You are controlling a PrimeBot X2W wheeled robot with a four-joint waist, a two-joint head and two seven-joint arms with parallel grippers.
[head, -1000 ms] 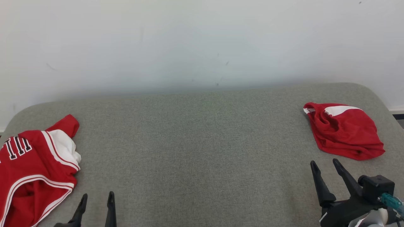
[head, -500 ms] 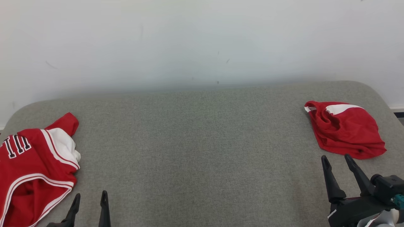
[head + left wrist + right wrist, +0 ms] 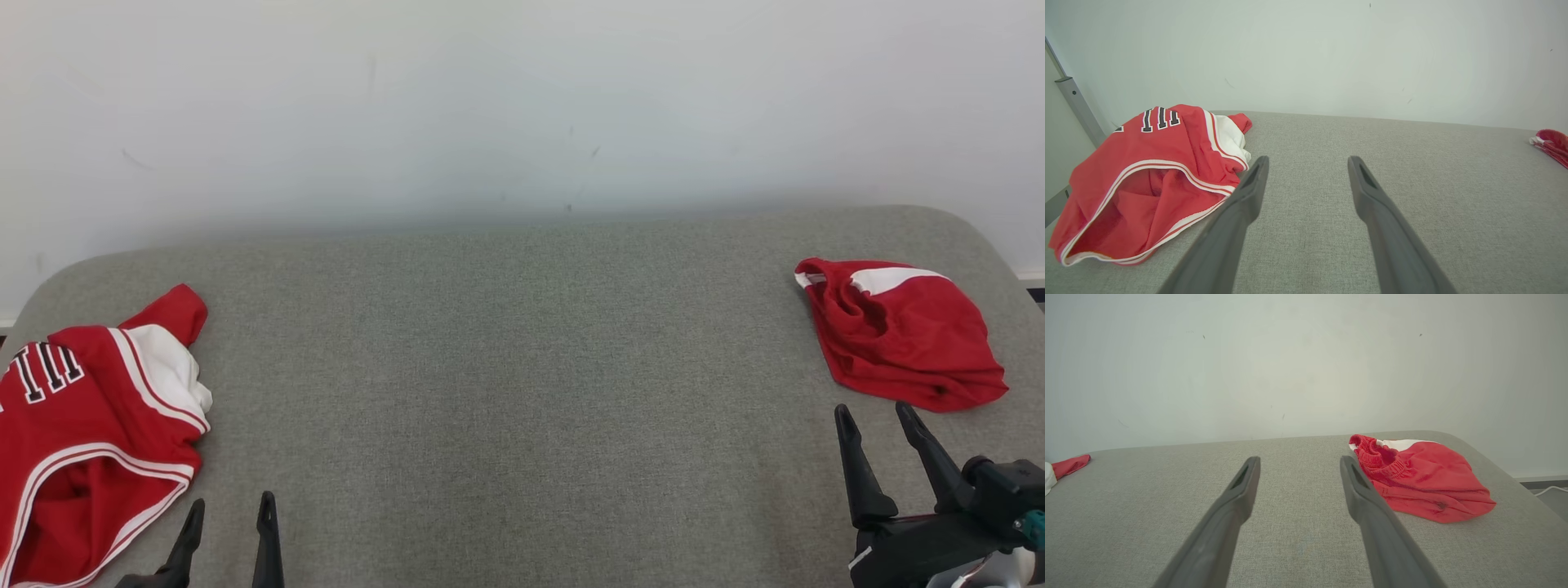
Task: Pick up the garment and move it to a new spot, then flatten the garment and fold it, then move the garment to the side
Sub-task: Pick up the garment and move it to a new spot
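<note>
My left wrist view shows a grey post [image 3: 1078, 109] past the red-and-white jersey [image 3: 1151, 179]. My right wrist view shows the gathered waistband of the red shorts [image 3: 1425, 479]. The jersey lies crumpled at the left edge of the grey fabric table [image 3: 522, 351] and the shorts near its right edge, well apart. My left gripper [image 3: 231, 501] and right gripper [image 3: 873, 407] hover at the near edge, fingers spread wide, holding nothing.
</note>
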